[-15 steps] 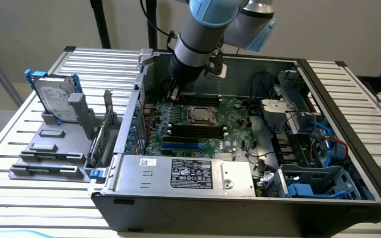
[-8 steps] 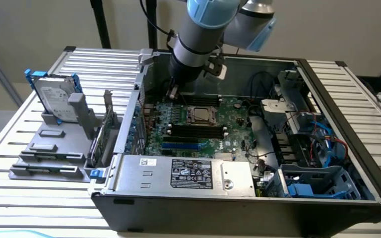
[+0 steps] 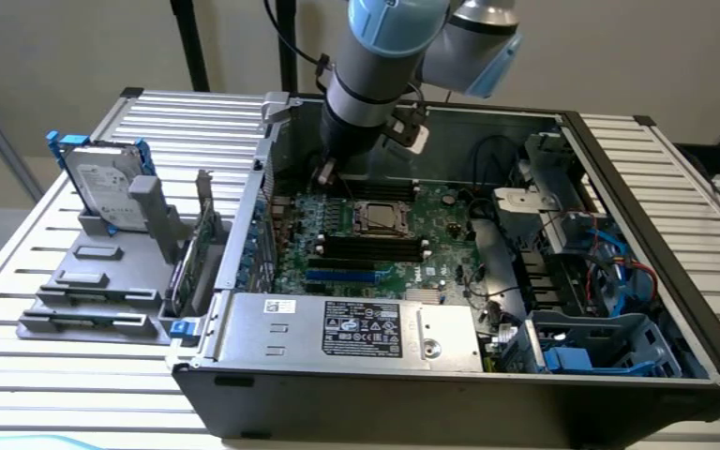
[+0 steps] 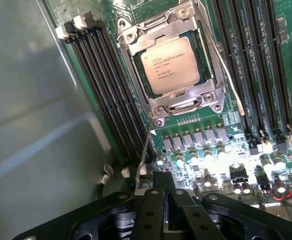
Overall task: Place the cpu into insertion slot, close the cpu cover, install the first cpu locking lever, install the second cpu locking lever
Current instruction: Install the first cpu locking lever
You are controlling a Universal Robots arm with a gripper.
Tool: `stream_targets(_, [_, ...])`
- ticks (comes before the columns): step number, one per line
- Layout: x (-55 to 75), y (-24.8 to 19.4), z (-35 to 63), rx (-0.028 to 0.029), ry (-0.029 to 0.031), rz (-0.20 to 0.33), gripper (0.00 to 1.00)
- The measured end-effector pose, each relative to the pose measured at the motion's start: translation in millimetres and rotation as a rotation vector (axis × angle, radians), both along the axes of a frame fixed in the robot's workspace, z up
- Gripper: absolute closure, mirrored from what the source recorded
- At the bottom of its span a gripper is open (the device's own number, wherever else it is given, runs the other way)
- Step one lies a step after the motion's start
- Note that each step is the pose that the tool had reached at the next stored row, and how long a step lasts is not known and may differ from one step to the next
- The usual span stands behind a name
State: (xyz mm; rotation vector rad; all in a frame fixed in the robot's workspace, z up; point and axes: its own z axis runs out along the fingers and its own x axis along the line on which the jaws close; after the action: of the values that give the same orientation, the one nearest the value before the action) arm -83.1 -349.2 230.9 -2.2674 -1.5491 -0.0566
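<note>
cpu (image 4: 168, 65) seated under the closed cpu cover (image 4: 186, 98) — gripper (image 4: 166, 182) pinched shut right beside a loose locking lever (image 4: 143, 155).

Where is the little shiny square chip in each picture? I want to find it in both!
Exterior view: the small flat silvery-beige square cpu chip sits near the picture's middle, on the green circuit board inside the computer case.
Wrist view: the chip lies framed by the thin silvery metal cover, its printed face showing.
Shared landmark: the long black memory slots running beside the chip.
</note>
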Motion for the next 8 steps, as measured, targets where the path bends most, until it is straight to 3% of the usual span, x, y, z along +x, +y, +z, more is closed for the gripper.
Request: stream_targets(8, [-1.8,-0.8,4.1,0.0403,0.0163,-0.053,0.89])
